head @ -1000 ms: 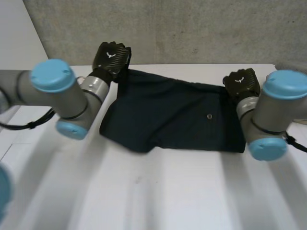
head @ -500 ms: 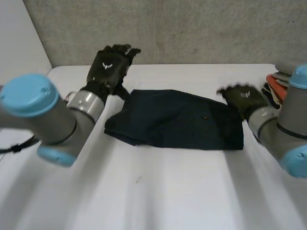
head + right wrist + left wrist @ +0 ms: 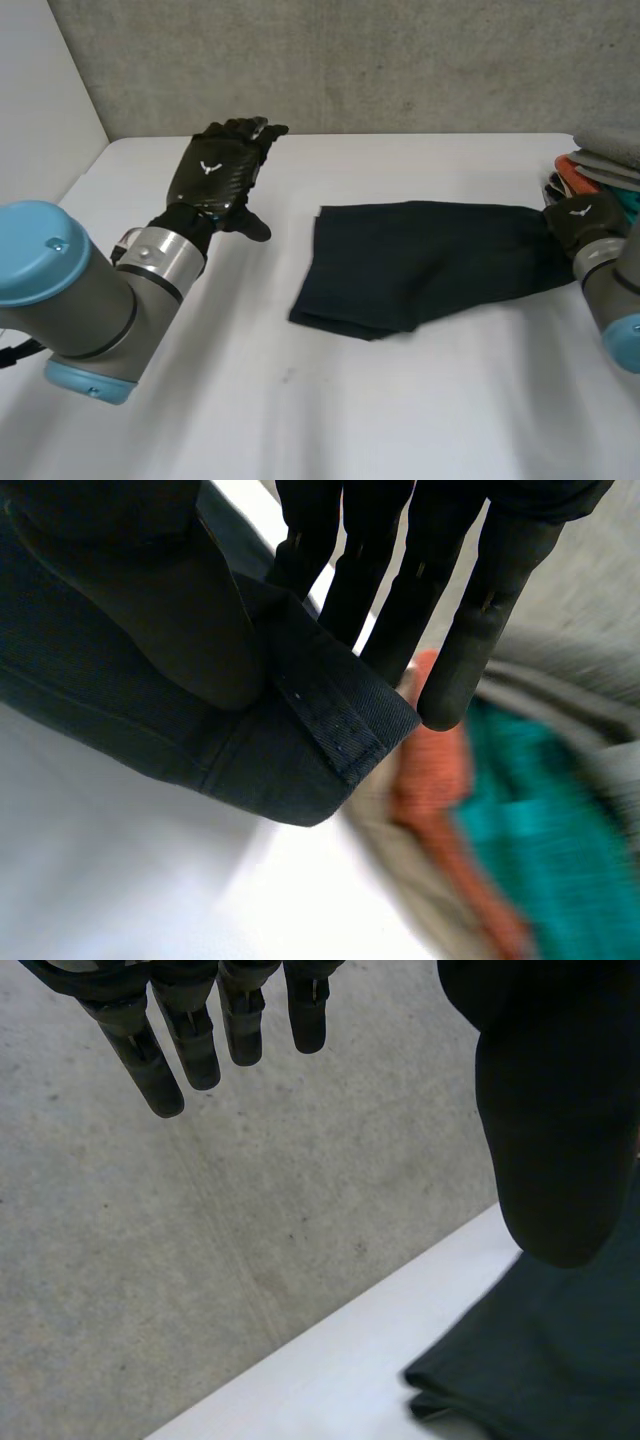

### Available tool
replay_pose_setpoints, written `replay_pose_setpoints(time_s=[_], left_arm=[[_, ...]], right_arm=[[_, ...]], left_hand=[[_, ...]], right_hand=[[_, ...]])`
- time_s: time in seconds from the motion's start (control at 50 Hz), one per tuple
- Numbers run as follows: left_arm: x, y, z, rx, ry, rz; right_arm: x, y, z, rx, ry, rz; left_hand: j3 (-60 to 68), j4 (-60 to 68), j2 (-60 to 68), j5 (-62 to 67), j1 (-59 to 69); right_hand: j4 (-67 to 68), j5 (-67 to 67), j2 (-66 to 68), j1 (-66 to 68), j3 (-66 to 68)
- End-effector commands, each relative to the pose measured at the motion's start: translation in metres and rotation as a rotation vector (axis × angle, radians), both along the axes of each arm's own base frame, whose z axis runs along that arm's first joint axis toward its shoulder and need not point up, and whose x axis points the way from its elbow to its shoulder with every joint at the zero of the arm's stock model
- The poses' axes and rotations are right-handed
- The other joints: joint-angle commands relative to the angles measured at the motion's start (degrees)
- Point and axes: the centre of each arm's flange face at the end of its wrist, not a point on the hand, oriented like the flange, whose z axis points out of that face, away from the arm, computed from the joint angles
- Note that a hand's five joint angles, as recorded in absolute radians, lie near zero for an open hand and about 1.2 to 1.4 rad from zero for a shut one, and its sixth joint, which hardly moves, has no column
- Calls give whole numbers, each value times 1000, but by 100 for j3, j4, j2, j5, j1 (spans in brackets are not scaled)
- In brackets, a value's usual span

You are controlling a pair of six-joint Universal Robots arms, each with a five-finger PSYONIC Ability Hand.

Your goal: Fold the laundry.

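1. Head view: a dark garment [image 3: 420, 262] lies folded on the white table [image 3: 300, 400], right of the middle. One end is drawn out toward the right hand [image 3: 582, 222], which has hold of it. The left hand [image 3: 228, 158] is raised over the table's far left part, well apart from the garment. Its fingers are straight and a little spread, and its thumb juts toward the cloth. Each hand's back bears a small white mark [image 3: 209, 168], an emblem rather than a word. A pile [image 3: 600, 160] of folded laundry, grey over orange and teal, sits at the table's right edge just behind the right hand. A grey concrete wall [image 3: 350, 60] stands behind the table.

2. Left wrist view: the left hand's fingers [image 3: 195, 1045] reach out straight and apart, holding nothing, and the thumb [image 3: 555, 1140] stands off to one side. A folded corner of the garment lies on the table beyond the thumb. From this angle I cannot tell how far the cloth is from the hand; the head view shows that gap.

3. Right wrist view: the right thumb [image 3: 150, 600] presses on the garment's hemmed end and the straight fingers [image 3: 400, 610] lie behind it, so the cloth is pinched between them. The stitched corner pokes out near the fingertips. The pile's orange and teal layers lie just past them. This pinch is hidden in the head view by the hand's back.
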Motion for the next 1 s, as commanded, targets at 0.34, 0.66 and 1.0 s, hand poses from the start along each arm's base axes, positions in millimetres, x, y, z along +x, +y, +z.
replay_pose_setpoints(time_s=[0.34,0.66,1.0], left_arm=[[1,2,17,-2,44,2],[-87,-3,26,18,24,-177],[-119,-15,-61,127,-285,-217]], right_arm=[[177,105,0,-138,33,868],[81,18,89,-27,-753,399],[84,7,17,323,-585,313]], left_hand=[[-240,-182,-187,-282,-90],[-240,-182,-187,-282,-90],[-240,-182,-187,-282,-90]], right_hand=[[-5865,-5438,-5603,-4948,-5708],[-5865,-5438,-5603,-4948,-5708],[-5865,-5438,-5603,-4948,-5708]])
